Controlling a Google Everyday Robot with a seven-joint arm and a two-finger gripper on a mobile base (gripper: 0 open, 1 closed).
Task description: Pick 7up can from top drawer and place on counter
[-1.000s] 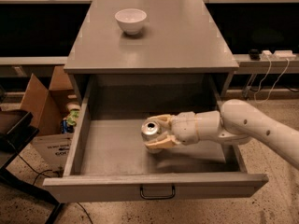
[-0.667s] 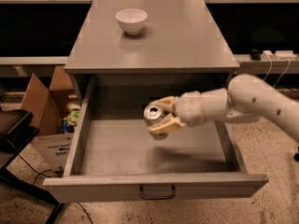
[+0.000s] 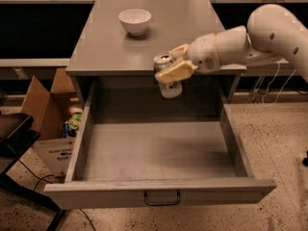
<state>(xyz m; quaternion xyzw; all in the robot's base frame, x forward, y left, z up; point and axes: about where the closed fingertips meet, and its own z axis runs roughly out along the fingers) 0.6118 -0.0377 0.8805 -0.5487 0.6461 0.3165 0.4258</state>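
The 7up can (image 3: 168, 86) is a silvery can with a shiny top, held upright in the air in front of the counter's front edge, above the back of the drawer. My gripper (image 3: 175, 65) is shut on the 7up can, its tan fingers (image 3: 175, 72) wrapped round the can's upper part; the white arm reaches in from the right. The top drawer (image 3: 159, 150) is pulled fully open, its grey inside bare, with a small dark handle (image 3: 162, 198) on its front panel. The counter (image 3: 106, 42) is the flat grey cabinet top behind the can.
A white bowl (image 3: 134, 21) stands on the counter at the back, left of centre. An open cardboard box (image 3: 50, 114) with items sits on the floor left of the cabinet. A dark chair part (image 3: 12, 134) is at the far left. Cables hang at right.
My gripper has lifted the can out of the drawer, from the drawer floor up to the height of the counter's front edge.
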